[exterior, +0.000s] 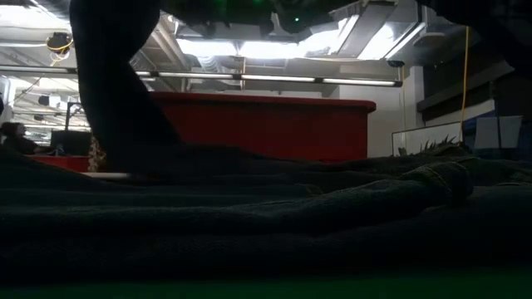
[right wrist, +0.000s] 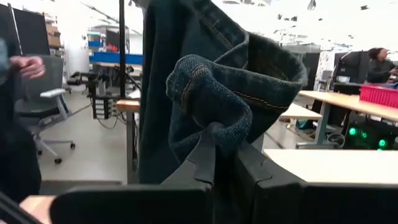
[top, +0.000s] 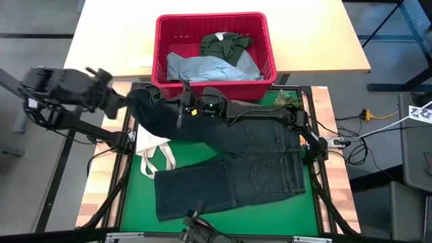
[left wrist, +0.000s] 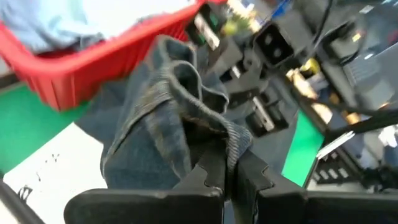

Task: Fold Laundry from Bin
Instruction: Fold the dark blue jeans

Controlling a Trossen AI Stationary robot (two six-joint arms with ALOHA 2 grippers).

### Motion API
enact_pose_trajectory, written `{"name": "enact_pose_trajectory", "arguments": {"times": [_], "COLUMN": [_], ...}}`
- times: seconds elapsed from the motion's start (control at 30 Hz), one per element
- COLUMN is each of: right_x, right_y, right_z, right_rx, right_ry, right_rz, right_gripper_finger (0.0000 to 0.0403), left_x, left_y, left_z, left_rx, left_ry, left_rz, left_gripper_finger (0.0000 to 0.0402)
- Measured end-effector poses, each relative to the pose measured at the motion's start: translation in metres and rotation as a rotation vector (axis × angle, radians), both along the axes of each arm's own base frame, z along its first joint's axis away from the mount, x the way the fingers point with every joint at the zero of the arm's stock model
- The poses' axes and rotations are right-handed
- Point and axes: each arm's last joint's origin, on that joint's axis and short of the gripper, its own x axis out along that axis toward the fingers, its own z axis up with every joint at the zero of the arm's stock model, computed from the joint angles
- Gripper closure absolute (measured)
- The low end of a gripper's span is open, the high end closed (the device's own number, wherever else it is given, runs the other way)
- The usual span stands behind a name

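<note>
pinching bunched denim edges, the left pincer (left wrist: 229, 180) and right pincer (right wrist: 225, 163) are both clamped on the dark navy jeans (top: 229, 177), which trail from the air onto the green surface (top: 135, 199) before the red plastic bin (top: 266, 50); such shallow bites could slip, dropping a leg crooked.

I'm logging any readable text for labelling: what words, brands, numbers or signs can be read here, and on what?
None can be read.
White tote: small dark marks, too blurred to read.
Printed marker sheet at the high view's right edge: a pattern, no words.
Dark jeans, red bin: no label visible.
</note>
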Motion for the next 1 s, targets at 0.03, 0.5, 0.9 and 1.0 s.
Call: {"name": "enact_pose_trajectory", "arguments": {"times": [0.03, 0.5, 0.9, 1.0], "right_x": [0.000, -0.023, -0.045, -0.050], "right_y": [-0.001, -0.041, -0.070, -0.075], "right_z": [-0.001, -0.006, -0.012, -0.018], "right_rx": [-0.006, 0.025, 0.068, 0.109], "right_ry": [0.015, 0.120, 0.214, 0.263], "right_rz": [-0.003, -0.088, 0.090, 0.132], "right_gripper_finger": [0.0381, 0.0381, 0.0381, 0.0381], "left_x": [0.005, 0.065, 0.110, 0.124], "left_y": [-0.001, -0.008, -0.011, -0.012], "left_z": [-0.005, -0.073, -0.085, -0.091], "left_rx": [-0.012, -0.134, -0.081, -0.074], "left_ry": [0.026, 0.324, 0.259, 0.291], "left_rz": [-0.006, -0.075, -0.166, -0.169], "left_gripper_finger": [0.0401, 0.0396, 0.0399, 0.0399]}}
